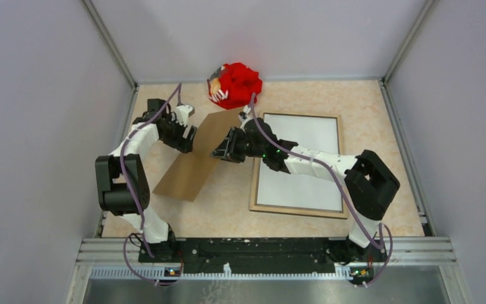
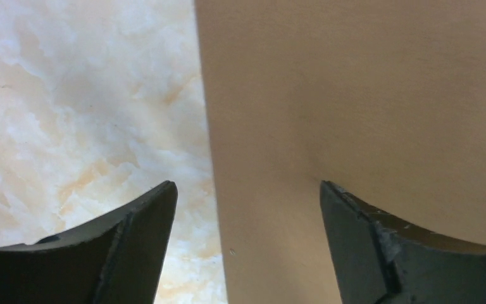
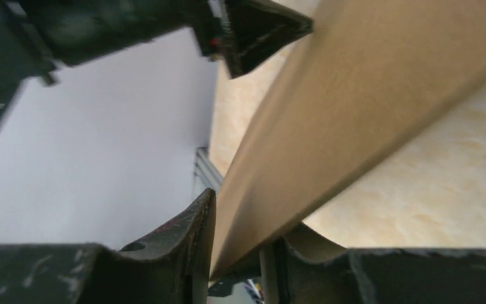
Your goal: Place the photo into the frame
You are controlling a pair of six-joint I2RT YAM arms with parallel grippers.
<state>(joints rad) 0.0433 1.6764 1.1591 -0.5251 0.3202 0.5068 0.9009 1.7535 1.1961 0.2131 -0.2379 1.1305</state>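
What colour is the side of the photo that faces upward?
Plain brown: it is the board back of the photo. The top external view shows it best.

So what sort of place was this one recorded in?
Probably a lab robot cell: plain grey panel walls on aluminium posts box in a marble-patterned table, two arms bolted to a metal rail.
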